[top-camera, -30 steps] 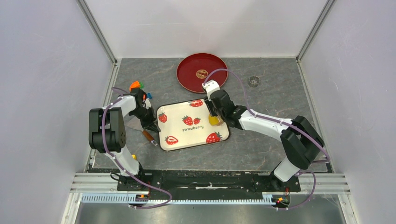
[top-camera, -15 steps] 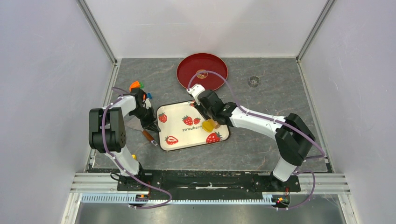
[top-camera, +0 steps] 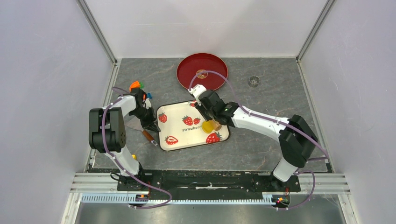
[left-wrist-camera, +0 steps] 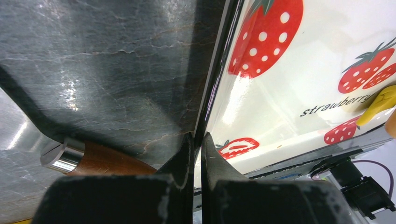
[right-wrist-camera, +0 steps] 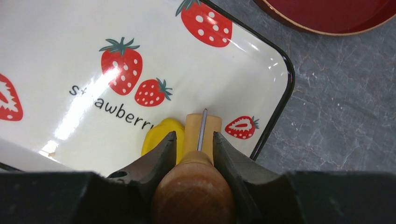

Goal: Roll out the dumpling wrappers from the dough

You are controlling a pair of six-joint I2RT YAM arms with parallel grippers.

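Printed emblem point(top-camera: 201, 73): small round design in the middle of the red plate point(top-camera: 189, 79), at the far side of the bench point(top-camera: 271, 107). Yellow dough lump point(right-wrist-camera: 161, 133) on the strawberry tray point(top-camera: 180, 133), touching the wooden roller point(right-wrist-camera: 202, 127). Right gripper point(right-wrist-camera: 194, 140) partly open, clamped on the roller's handle. Left gripper point(left-wrist-camera: 197, 140) closed on the tray's left rim.

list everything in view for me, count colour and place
strawberry tray: 1, white with red strawberries, table centre
yellow dough: 1 lump, yellow, on tray, against roller
wooden roller: 1, tan, in right hand
red plate: 1, red, far centre
printed emblem: 1, yellowish, on plate
metal ring: 1, silver, far right
wood-handled tool: 1, brown and silver, left of tray
small bright pieces: count unclear, orange, green, blue, far left
left hand: 1, black, shut on tray's left rim
right hand: 1, black, shut on roller
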